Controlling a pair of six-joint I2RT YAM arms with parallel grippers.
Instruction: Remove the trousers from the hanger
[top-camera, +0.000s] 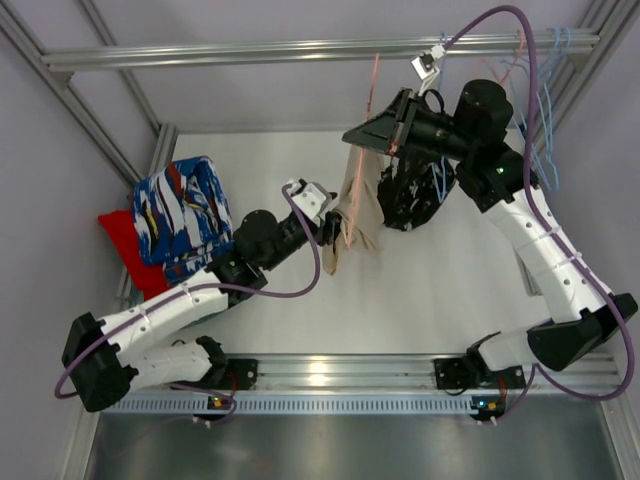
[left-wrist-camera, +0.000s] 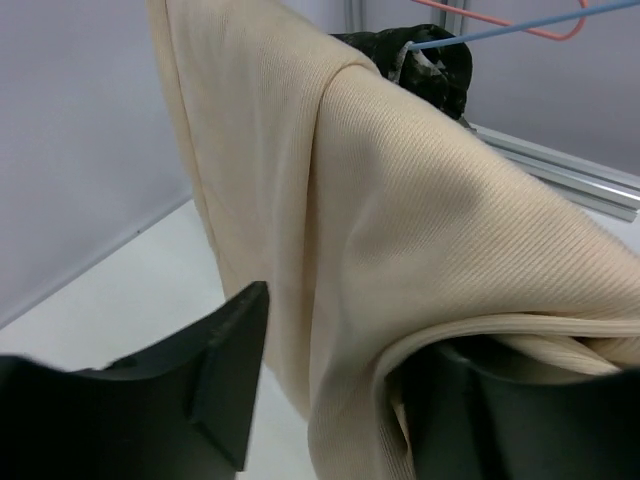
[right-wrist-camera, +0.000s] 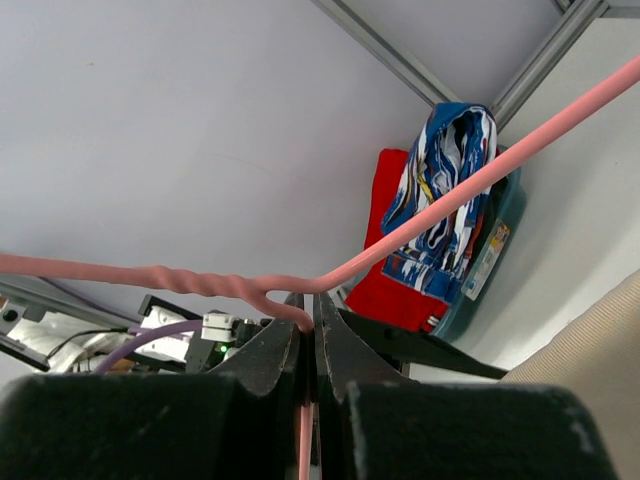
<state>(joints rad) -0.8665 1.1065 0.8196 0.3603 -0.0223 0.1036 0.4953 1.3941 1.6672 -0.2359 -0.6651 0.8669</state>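
Right gripper: your right gripper is clamped tight on the pink hanger, just below its twisted neck.
Left gripper: your left gripper has its jaws apart, with the beige trousers between them and a folded edge lying over one finger.
Beige trousers: they hang from the pink hanger above the table, between your two arms.
Blue patterned trousers: the blue patterned trousers lie folded on a red cloth in the bin at your far left.
Dark garment: the dark garment sits under your right arm, just beside the beige trousers.
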